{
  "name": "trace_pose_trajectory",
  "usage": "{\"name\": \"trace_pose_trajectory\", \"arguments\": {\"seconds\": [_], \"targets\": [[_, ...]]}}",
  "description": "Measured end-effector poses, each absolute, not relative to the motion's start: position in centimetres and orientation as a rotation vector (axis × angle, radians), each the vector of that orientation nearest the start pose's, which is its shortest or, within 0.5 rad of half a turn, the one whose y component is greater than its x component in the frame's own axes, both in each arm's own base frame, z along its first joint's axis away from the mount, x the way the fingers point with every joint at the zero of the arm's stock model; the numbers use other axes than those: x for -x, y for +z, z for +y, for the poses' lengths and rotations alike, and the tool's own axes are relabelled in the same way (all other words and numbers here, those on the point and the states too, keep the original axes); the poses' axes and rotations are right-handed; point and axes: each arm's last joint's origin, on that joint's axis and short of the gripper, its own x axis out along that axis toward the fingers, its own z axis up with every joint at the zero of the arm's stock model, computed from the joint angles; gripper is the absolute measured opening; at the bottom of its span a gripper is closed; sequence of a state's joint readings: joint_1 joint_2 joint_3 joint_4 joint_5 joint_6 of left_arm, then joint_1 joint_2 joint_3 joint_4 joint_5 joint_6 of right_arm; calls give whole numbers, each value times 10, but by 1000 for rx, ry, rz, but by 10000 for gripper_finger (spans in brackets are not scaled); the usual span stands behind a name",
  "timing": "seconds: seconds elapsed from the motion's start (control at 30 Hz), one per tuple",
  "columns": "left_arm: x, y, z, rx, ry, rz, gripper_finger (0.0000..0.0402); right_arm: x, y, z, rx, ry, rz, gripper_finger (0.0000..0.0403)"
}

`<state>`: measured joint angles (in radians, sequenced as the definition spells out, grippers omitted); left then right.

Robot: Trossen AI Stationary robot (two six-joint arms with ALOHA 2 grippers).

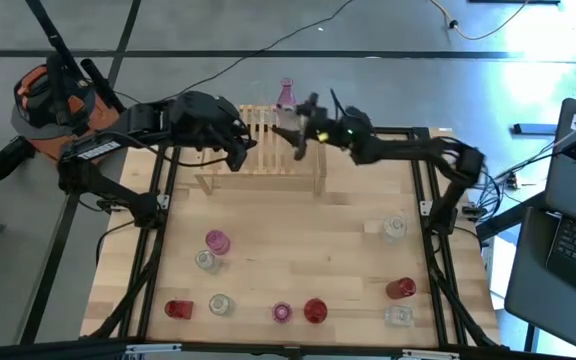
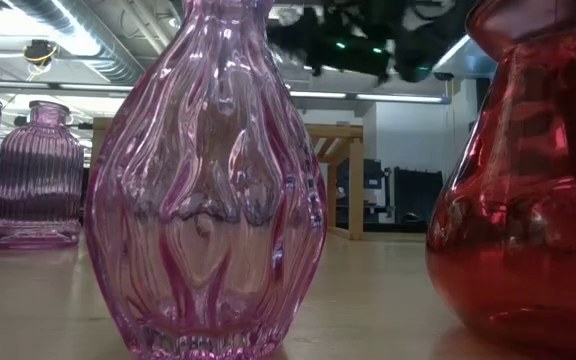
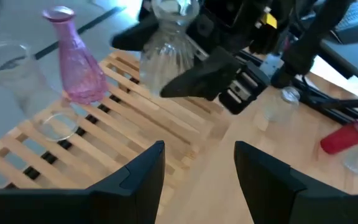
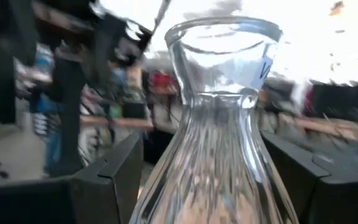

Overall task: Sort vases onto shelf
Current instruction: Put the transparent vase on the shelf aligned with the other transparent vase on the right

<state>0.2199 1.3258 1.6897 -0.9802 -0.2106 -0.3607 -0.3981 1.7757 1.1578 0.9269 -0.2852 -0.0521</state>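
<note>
The wooden shelf (image 1: 260,152) stands at the table's far middle. On its far side stands a pink slim-necked vase (image 1: 286,92), also in the left wrist view (image 3: 74,62), with a clear vase (image 3: 6,67) beside it. My right gripper (image 1: 294,136) is over the shelf, shut on a clear ribbed vase (image 4: 213,130), which also shows in the left wrist view (image 3: 166,50). My left gripper (image 3: 199,171) is open and empty over the shelf's left part (image 1: 238,150). My right gripper pinches the clear ribbed vase between its two fingers (image 3: 204,78), on the wide body below the neck (image 4: 151,186). The fingers come about level from the table's right side. The vase is upright over the slats; whether its base rests on them I cannot tell.
Several vases stand on the table's near half: pink (image 1: 217,242), clear (image 1: 219,304), red (image 1: 178,309), clear, pink (image 1: 282,312), red (image 1: 315,311), red (image 1: 400,289), clear (image 1: 395,227), clear. The low view shows a pink vase (image 2: 208,180) and a red vase (image 2: 518,190) close up.
</note>
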Motion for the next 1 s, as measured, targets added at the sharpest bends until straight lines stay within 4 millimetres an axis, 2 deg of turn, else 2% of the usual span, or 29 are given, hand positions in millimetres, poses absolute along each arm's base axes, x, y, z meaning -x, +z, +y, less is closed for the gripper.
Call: {"name": "trace_pose_trajectory", "arguments": {"seconds": [0.07,0.17,0.27,0.5,0.8,1.0], "targets": [[-234,448,59,344,546,532,185,-391,304,-151,177,-49,-325,242],[-232,449,59,354,573,521,185,-421,302,-152,187,12,-336,242],[-231,449,59,363,581,516,185,-437,298,-158,181,35,-346,242],[-225,452,59,367,621,494,185,-442,272,-171,101,-44,-309,242],[-224,453,60,331,642,497,185,-448,263,-168,-4,-144,-279,242],[-222,452,64,347,701,494,186,-452,260,-162,-46,-115,-245,242]]}}
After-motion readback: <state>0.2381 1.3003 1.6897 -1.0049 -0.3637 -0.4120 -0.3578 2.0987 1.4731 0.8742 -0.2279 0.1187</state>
